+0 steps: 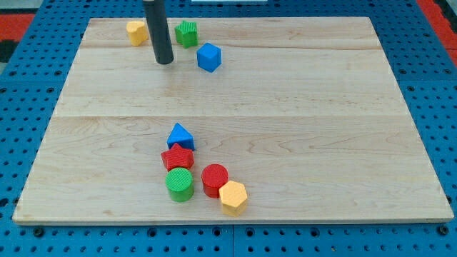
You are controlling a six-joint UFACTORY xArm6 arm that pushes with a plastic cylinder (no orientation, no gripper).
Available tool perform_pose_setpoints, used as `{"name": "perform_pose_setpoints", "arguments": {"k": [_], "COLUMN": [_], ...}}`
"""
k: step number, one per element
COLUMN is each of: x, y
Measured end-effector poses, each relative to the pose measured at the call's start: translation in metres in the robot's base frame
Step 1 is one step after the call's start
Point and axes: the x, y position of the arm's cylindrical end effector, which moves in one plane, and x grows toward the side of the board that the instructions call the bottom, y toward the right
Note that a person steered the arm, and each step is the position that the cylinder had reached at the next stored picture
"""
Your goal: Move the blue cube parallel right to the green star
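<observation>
The blue cube [209,57] lies near the view's top, just below and to the right of the green star [186,33]. My tip [164,62] rests on the wooden board [321,107], to the left of the blue cube and below-left of the green star, touching neither. The dark rod rises from the tip to the view's top edge.
A yellow block [137,32] lies left of the rod at the top. Near the view's bottom stands a cluster: a blue triangle [180,135], a red star [177,158], a green cylinder [180,185], a red cylinder [214,180] and a yellow hexagon [233,197].
</observation>
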Motion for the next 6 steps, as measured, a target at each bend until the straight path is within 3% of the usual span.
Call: {"name": "perform_pose_setpoints", "arguments": {"k": [1, 3, 5, 6], "x": [0.015, 0.006, -0.026, -0.010], "y": [0.039, 0.120, 0.121, 0.079]}}
